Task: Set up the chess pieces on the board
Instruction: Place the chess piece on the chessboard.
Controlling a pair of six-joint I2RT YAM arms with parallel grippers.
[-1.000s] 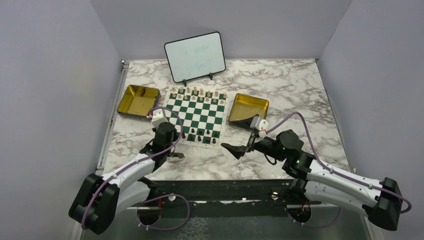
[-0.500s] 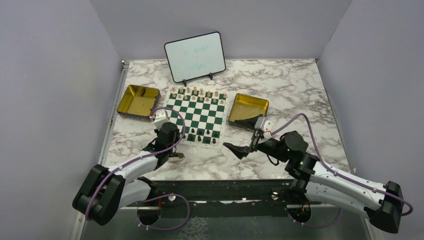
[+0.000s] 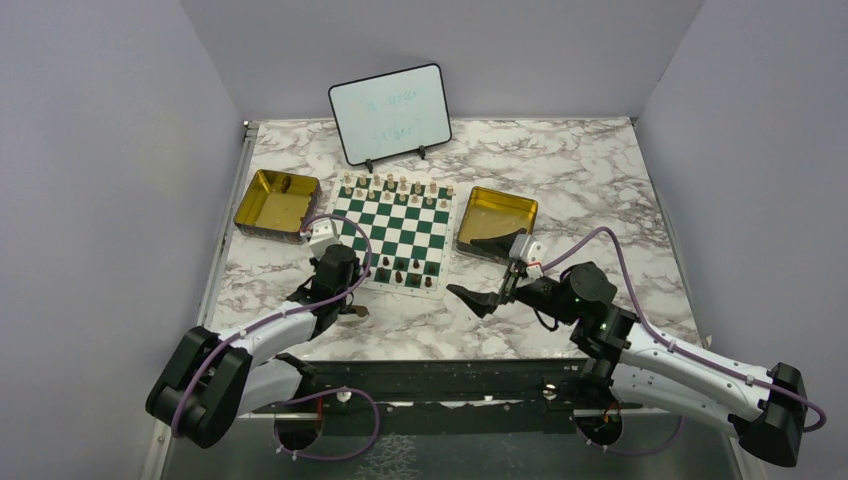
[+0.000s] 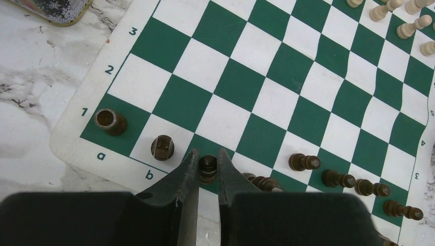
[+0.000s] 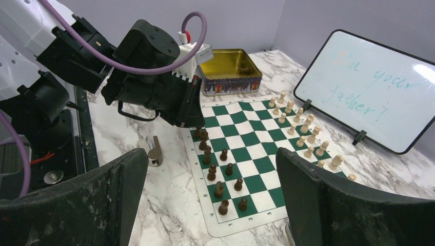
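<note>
Little change in last second: left jaws stay clenched on dark piece (image 4: 208, 169), at c1 on board (image 4: 267, 97) near row. Placement looks done; release due. Left arm (image 3: 280, 325) reaches forward, wrist tipped down. Right arm (image 3: 640, 345) nudged rightward, jaws wide, empty, over tabletop (image 3: 560, 180).

Plain lilac-grey walls (image 3: 100, 150) enclose a white marble-patterned table (image 3: 560, 170) under even light.

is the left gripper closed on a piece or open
Shut: the left gripper has its jaws against both sides of a dark piece at the near edge of the board.
</note>
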